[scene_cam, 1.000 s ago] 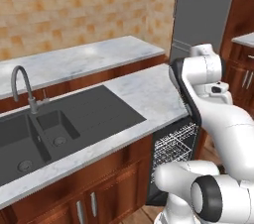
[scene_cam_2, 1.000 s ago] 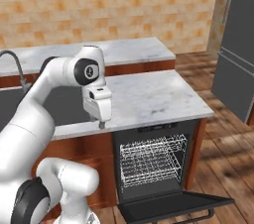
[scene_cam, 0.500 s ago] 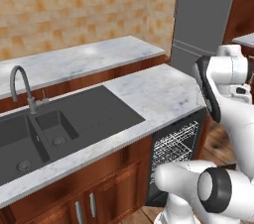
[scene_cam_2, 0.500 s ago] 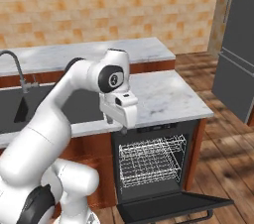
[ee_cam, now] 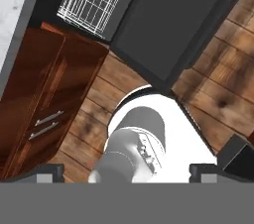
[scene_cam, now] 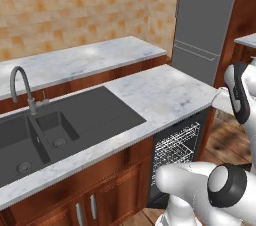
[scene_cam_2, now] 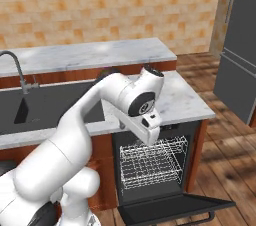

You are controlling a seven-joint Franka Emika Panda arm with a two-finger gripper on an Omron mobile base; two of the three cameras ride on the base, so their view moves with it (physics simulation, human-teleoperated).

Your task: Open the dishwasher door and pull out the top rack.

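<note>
Kitchen, marble counter [scene_cam_2: 185, 101] mid frame in right base view, black sink [scene_cam: 45, 130] at left in left base view, grey fridge [scene_cam: 207, 25] upper right there. Dishwasher door [scene_cam_2: 175, 209] dropped flat open, bottom centre-right of right base view; dark panel upper centre-right in hand view [ee_cam: 183, 20]. Top rack [scene_cam_2: 152, 152] inside cavity below counter edge, white wire, not pulled out; upper left-centre in hand view [ee_cam: 94, 0]. Tool [ee_cam: 126, 171] at bottom of hand view, tips wide apart, holding nothing, above wooden floor [ee_cam: 218, 99].
</note>
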